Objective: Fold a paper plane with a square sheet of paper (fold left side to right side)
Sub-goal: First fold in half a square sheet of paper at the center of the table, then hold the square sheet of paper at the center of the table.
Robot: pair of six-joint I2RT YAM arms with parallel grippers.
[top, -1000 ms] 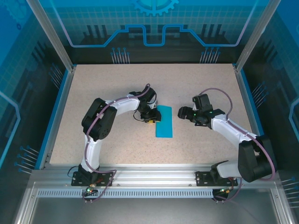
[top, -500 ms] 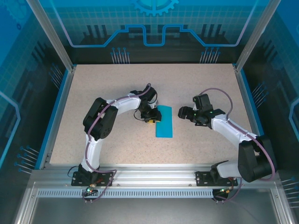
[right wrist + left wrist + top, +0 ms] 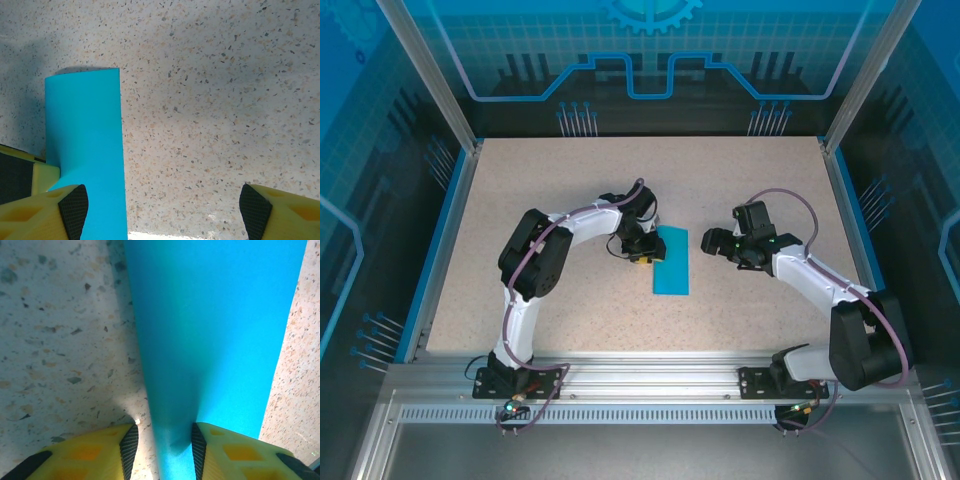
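Observation:
The teal-blue sheet of paper (image 3: 671,262) lies flat at the table's middle, folded into a narrow upright rectangle. My left gripper (image 3: 644,256) sits low at its left long edge. In the left wrist view the paper (image 3: 215,330) rises as a soft ridge between the fingers of the left gripper (image 3: 163,450). That ridge touches the right pad (image 3: 198,447), while bare table shows beside the left pad; the jaws stand a little apart. My right gripper (image 3: 712,243) hovers right of the sheet, wide open, holding nothing. From the right wrist the paper (image 3: 85,140) lies left of the right gripper (image 3: 164,210).
The speckled beige table (image 3: 570,190) is bordered by blue side rails (image 3: 442,235) and aluminium posts (image 3: 850,90). A metal frame (image 3: 650,370) carrying both arm bases runs along the near edge. Part of the left gripper's yellow finger (image 3: 42,177) shows in the right wrist view.

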